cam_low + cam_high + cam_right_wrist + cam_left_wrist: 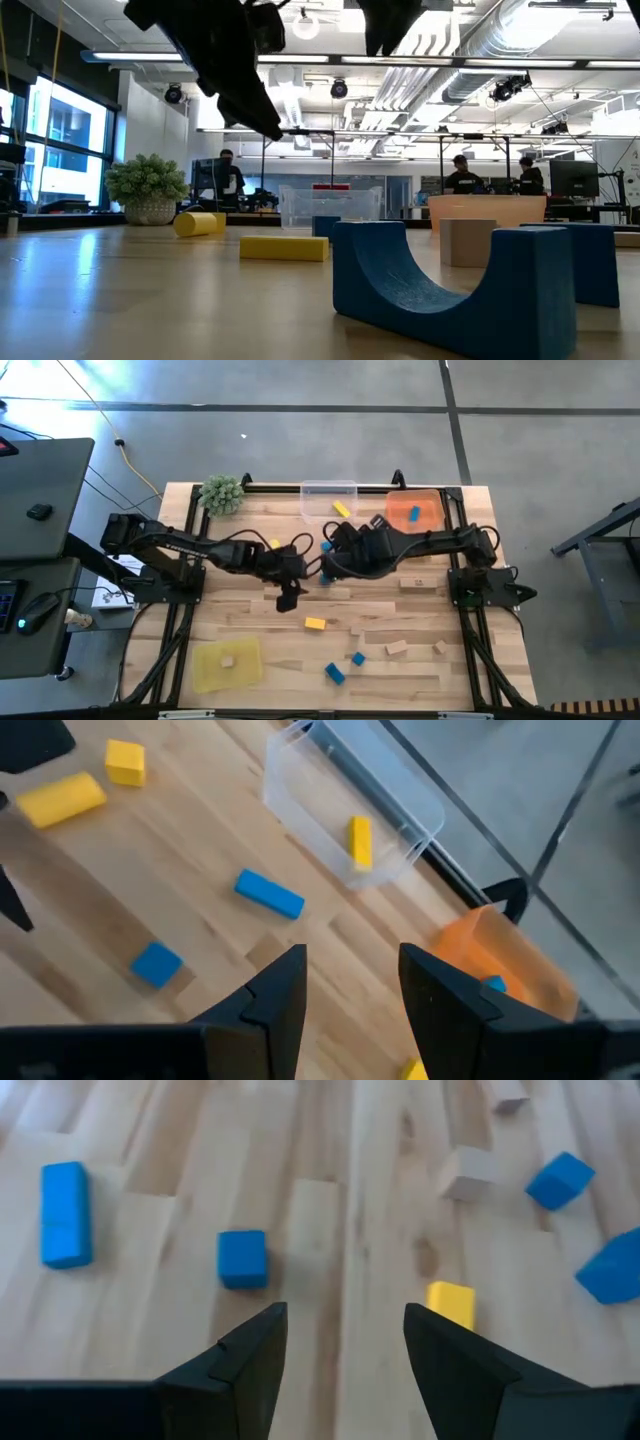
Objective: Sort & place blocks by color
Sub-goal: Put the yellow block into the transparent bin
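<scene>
Hovering above the middle of the worktop, the left tool hung with its jaws apart and nothing between them, over bare wood with a yellow block and a blue cube just ahead of it. The right tool waited close beside it, toward the far edge, jaws likewise parted and empty, above a blue bar near the clear tray, which held one yellow bar. The remaining blocks lay scattered over both halves of the worktop, with one plain wooden block on the yellow tray and a blue block in the orange tray.
</scene>
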